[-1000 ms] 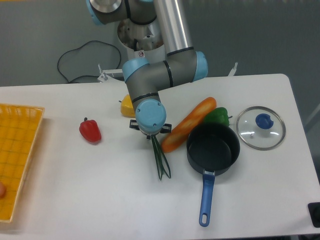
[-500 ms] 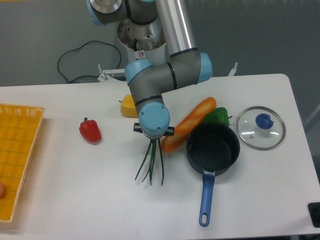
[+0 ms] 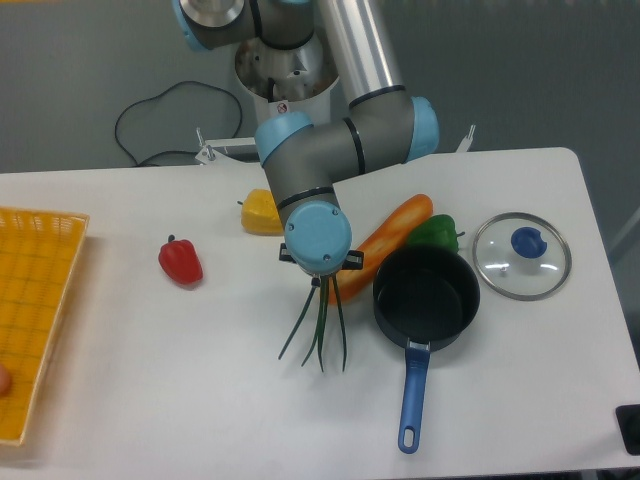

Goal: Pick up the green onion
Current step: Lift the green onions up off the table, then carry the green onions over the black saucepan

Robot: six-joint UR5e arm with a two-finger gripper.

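Below the fingers (image 3: 322, 284), green onion (image 3: 318, 325) dangling.

The green onion (image 3: 320, 325) is showing dark green stalks fanning against the white table (image 3: 150, 350). The arm is wearing grey with pale blue joint caps. A red pepper (image 3: 181, 262), a yellow pepper (image 3: 262, 212) and an orange carrot (image 3: 388, 240) are lying nearby, with a bright green pepper (image 3: 435, 231) behind the black pan (image 3: 426, 297) (its handle is blue). The clear lid (image 3: 521, 256) is carrying a blue knob, and the basket (image 3: 35, 300) is showing a yellow-orange grid weave.
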